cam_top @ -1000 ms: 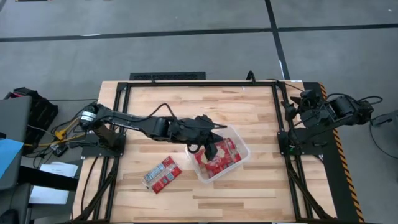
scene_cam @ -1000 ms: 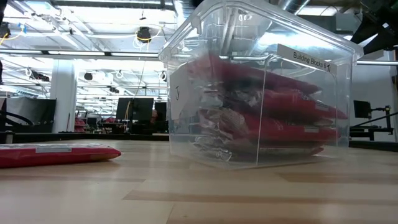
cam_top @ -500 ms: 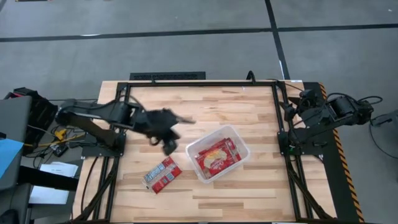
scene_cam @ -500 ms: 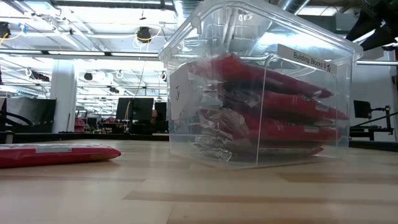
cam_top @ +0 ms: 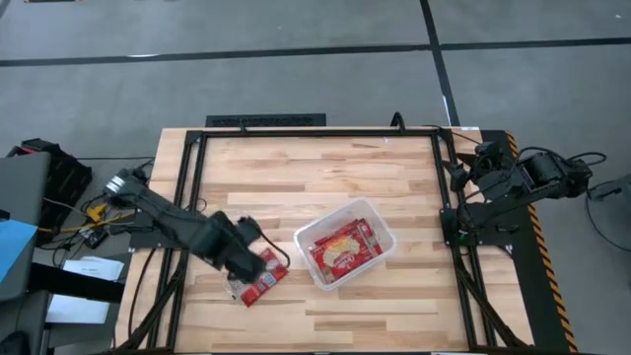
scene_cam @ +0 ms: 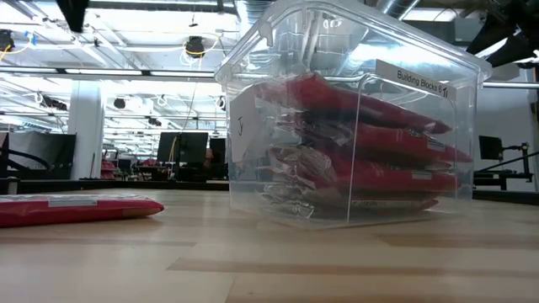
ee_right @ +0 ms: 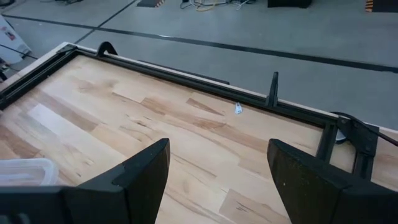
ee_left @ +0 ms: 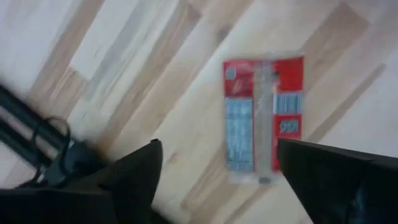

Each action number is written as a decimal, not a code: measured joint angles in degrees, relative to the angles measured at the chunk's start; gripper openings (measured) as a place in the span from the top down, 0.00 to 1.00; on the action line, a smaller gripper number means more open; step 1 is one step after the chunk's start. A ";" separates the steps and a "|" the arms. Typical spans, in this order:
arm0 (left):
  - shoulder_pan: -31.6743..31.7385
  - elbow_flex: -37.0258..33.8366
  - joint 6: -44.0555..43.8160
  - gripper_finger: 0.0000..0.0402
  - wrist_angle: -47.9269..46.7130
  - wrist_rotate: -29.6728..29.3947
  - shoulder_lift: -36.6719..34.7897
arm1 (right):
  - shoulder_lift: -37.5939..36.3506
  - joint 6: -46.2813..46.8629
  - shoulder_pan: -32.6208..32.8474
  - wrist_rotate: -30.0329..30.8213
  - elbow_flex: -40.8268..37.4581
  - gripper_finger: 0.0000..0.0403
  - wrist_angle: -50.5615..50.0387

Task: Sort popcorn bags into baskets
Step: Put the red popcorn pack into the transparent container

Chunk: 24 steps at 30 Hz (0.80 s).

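One red popcorn bag [cam_top: 264, 284] lies flat on the wooden table, left of the basket; in the left wrist view the bag [ee_left: 264, 118] shows its white and barcode printing. My left gripper [cam_top: 248, 264] hovers over this bag, open [ee_left: 219, 149] and apart from it. The basket, a clear tub [cam_top: 345, 242], holds several red bags stacked aslant [scene_cam: 362, 143]. My right gripper [ee_right: 217, 149] waits open at the table's right edge, by its stand [cam_top: 493, 177].
A black frame [cam_top: 315, 130] runs around the tabletop. Bare wood lies between the basket and the table's near edge [cam_top: 345, 316], and along the far side [ee_right: 155, 118]. The tub's wall [scene_cam: 253, 126] fills much of the low view.
My left gripper has left the basket and swung toward the table's left and near edge, ending over the lone bag on the table. In the basket, a red bag has settled on top of the pile.
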 joint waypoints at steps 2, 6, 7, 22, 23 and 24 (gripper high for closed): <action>-1.46 0.00 -1.71 0.22 0.91 -2.62 1.87 | 0.00 -0.01 0.00 0.10 0.00 0.27 -0.01; -3.28 -1.99 -4.69 0.22 4.89 -3.87 3.81 | 0.00 0.00 0.00 0.10 0.00 0.27 0.00; -3.84 -3.75 -6.06 0.23 7.23 -3.82 3.74 | 0.00 0.00 0.00 0.10 0.00 0.27 0.02; -7.06 -34.06 -17.35 0.25 41.24 -3.71 1.82 | 0.00 0.00 0.00 0.01 0.00 0.27 0.87; -7.03 -35.35 -18.21 0.25 42.35 -3.87 1.84 | 0.00 0.00 0.00 0.00 0.00 0.27 0.87; -7.03 -36.47 -18.68 0.25 43.56 -3.92 1.84 | 0.00 0.00 0.00 -0.01 0.00 0.27 0.87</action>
